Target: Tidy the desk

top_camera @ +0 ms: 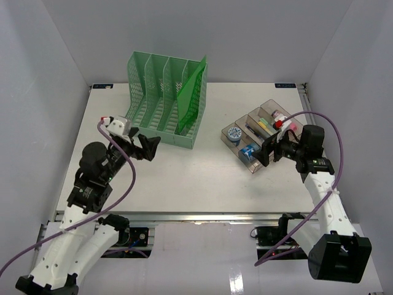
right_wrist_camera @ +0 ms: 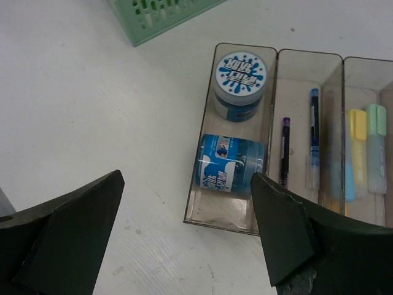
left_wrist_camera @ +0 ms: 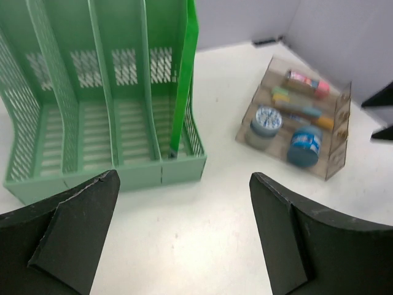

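- The desk (top_camera: 196, 184) fills the floor of the white-walled enclosure, its railed front edge just ahead of the arm bases.
- A green mesh file rack (top_camera: 161, 104) stands near the far edge, left of centre. A darker green folder (top_camera: 191, 93) leans in its rightmost slot.
- A clear tiered tray (top_camera: 270, 112) sits toward the right edge, in the far half.
  - Its front compartment holds an upright jar (right_wrist_camera: 240, 83) and a blue jar (right_wrist_camera: 230, 165) lying on its side.
  - The next compartment holds pens (right_wrist_camera: 299, 144), and the one after it holds highlighters (right_wrist_camera: 366, 144).
- The left gripper (left_wrist_camera: 184, 236) hovers near the left edge, in front of the rack. Its jaws are spread and hold nothing.
- The right gripper (right_wrist_camera: 187, 236) hovers over the tray's near corner, also spread and holding nothing.
- Judgement: the sorting looks close to done, with neither arm committed to an object.
- The likeliest remaining fault is the toppled jar. Correcting it calls for the right gripper to descend into the narrow compartment without striking the tray wall or the upright jar beside it.
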Motion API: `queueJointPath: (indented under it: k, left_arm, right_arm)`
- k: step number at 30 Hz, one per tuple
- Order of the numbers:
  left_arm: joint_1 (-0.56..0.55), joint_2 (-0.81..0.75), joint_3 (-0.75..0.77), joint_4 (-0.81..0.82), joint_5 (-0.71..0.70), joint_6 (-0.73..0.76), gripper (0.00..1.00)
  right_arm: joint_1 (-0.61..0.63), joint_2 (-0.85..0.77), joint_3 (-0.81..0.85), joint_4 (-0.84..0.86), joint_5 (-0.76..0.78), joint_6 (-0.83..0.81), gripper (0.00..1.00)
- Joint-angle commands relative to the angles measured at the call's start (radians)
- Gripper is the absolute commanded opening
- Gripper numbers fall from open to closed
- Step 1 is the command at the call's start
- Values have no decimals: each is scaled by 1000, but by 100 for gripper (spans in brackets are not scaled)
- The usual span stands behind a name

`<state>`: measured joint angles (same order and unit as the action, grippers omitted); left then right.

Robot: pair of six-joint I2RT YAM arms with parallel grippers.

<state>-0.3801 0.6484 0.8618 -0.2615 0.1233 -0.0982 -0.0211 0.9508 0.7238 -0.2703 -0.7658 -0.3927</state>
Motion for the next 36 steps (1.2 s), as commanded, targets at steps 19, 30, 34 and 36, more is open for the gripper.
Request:
queueJointPath:
  k: [19,30,34,36]
  left_arm:
    - [-3,-452,-331,-6,-131,45,98]
    - [-3,-394,-331,-2,-51,41,98]
    - [-4,-387,-331,-2,-51,41,98]
    - [-3,-385,-331,-2,-51,41,98]
  right_arm:
    - [-230,-90,-74,258,291,341,90]
    - [-237,-96,-71,287,337,380,90]
    - [-237,-98,-70,286,325,372,90]
    - [-237,-104,-71,282,304,348,90]
